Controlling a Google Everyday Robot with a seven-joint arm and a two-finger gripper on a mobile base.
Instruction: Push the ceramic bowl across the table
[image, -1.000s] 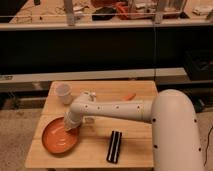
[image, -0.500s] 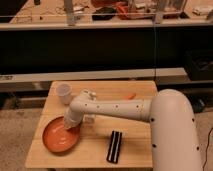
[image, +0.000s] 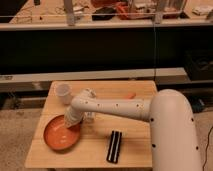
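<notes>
The table (image: 130, 150), a small rectangular top of light wooden slats, carries five visible items. The ceramic bowl (image: 59, 135), a wide, shallow orange-red dish, sits in the near-left part of the top, close to the left edge and a little back from the near edge. It lies flat, wholly on the table.

The robot arm (image: 115, 106), white with small dark dots along its casing, reaches from the large white body at the right edge across the middle of the table toward the left. The gripper (image: 70, 121) is at the far-right rim of the ceramic bowl, lowered over or against that rim. Whether it touches the rim cannot be confirmed. Whether it is open or closed cannot be told from this view.

A small white cup (image: 63, 93) stands upright near the far-left corner, apart from the bowl. A flat black rectangular object (image: 115, 146) lies near the near edge, right of the bowl and clear of it, its long axis running roughly from near edge to far edge. A small orange item (image: 131, 95) lies near the far edge, partly hidden behind the arm; its nature cannot be determined.

No brand, label or legible writing is found on any item.
</notes>
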